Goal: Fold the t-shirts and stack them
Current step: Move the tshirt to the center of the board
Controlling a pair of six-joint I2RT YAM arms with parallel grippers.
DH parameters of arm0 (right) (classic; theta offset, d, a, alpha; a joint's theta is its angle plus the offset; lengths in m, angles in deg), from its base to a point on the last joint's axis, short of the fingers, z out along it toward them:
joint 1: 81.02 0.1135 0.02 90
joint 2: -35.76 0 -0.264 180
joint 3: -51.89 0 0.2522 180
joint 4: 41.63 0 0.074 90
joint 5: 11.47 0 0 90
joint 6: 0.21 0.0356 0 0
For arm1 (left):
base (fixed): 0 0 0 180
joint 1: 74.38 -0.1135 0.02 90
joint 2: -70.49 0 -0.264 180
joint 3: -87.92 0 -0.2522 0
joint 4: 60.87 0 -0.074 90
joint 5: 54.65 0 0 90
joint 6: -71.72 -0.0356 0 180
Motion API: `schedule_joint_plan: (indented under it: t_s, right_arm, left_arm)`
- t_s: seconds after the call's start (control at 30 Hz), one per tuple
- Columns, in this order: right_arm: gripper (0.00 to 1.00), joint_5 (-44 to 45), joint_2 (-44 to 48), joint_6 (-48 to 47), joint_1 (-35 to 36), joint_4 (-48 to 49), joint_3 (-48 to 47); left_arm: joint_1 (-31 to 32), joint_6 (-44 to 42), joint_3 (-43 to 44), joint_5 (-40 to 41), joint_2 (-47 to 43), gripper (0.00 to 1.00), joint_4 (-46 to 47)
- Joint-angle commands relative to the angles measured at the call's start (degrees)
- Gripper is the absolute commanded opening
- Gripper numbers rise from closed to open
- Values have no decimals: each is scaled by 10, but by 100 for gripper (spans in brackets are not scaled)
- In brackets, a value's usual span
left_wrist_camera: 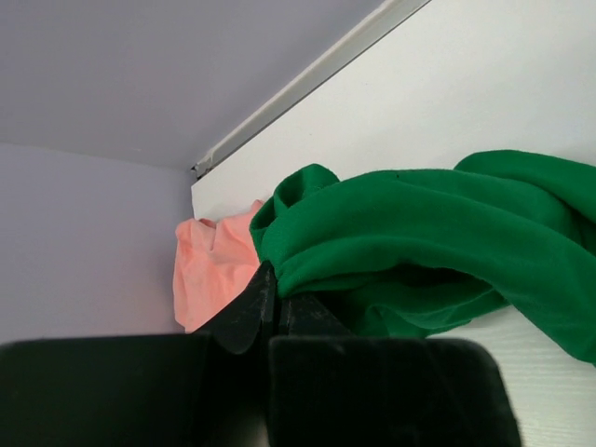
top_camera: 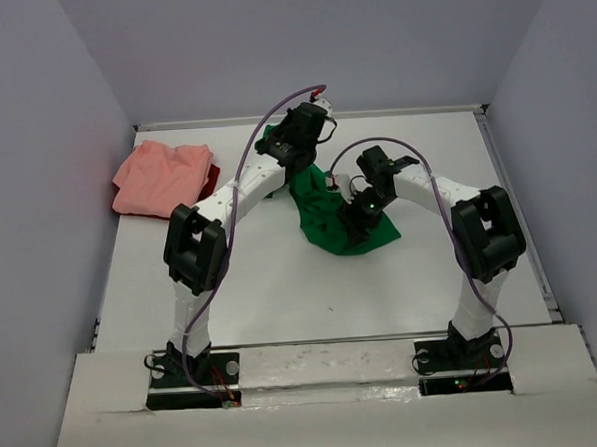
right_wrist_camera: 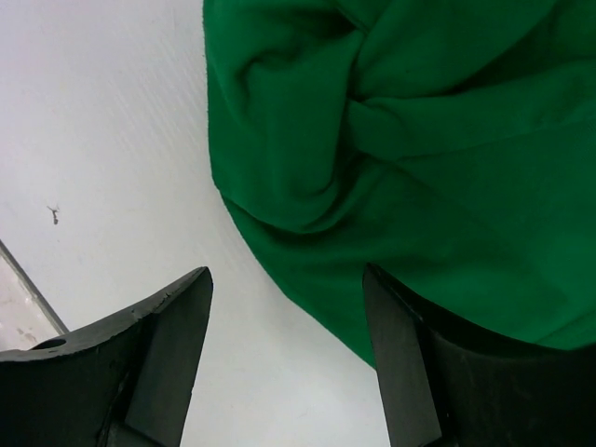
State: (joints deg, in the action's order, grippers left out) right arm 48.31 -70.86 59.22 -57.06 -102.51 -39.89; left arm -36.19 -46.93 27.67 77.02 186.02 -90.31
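At the far left of the desk [top_camera: 283, 304], the salmon-pink t-shirt [top_camera: 161, 178] lay folded in a rough rectangle, with a bit of dark red cloth [top_camera: 213, 178] showing at its right edge. Toward the middle, the left claw [top_camera: 286, 144] was pressed together on a fold of the green t-shirt [top_camera: 328, 217] and seemed to hold that end up near the far rim, while the rest of the shirt ran down in a crumpled band. Right of that, the right claw [top_camera: 360, 215] hung low over the shirt's near end with its jaws spread, gripping nothing.

The step in hand looked like opening the green t-shirt out flat before any fold. To do it well, the right claw should close on the hem itself, one layer if possible, and not on the bunched middle. The two arms could then draw apart gently until the cloth lay smooth. Grabbing a wad would only drag the creases along.

The top view hid the left pinch behind the wrist. The left wrist view showed it plainly: dark fingers [left_wrist_camera: 250, 315] meeting on green cloth, pink cloth just behind. Only the right wrist view showed a tight twist [right_wrist_camera: 372, 121] in the fabric, and the hem running between the spread jaws, one over cloth and one over bare desk. Only the top view showed the two shirts well apart.
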Motion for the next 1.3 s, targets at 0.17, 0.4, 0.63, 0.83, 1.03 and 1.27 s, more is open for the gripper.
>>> schedule_joint_plan:
  t_s: [0.17, 0.4, 0.63, 0.83, 1.03, 1.27]
  right_arm:
    - [71, 10, -55, -8, 28, 40, -17]
    - [73, 22, -89, 9, 53, 54, -56]
    - [68, 48, -99, 16, 79, 46, -77]
    - [9, 165, -94, 24, 92, 60, -32]
    - [0, 284, -22, 22, 86, 84, 57]
    - [0, 434, 75, 13, -4, 91, 72]
  left_arm:
    - [-13, 16, 17, 21, -11, 0, 14]
    - [-27, 29, 5, 10, -25, 0, 14]
    - [-33, 31, -18, -4, -43, 0, 21]
    - [-55, 27, -28, -6, -53, 0, 29]
    - [-94, 22, -25, -19, -72, 0, 17]
    - [-137, -6, -68, -15, -145, 0, -3]
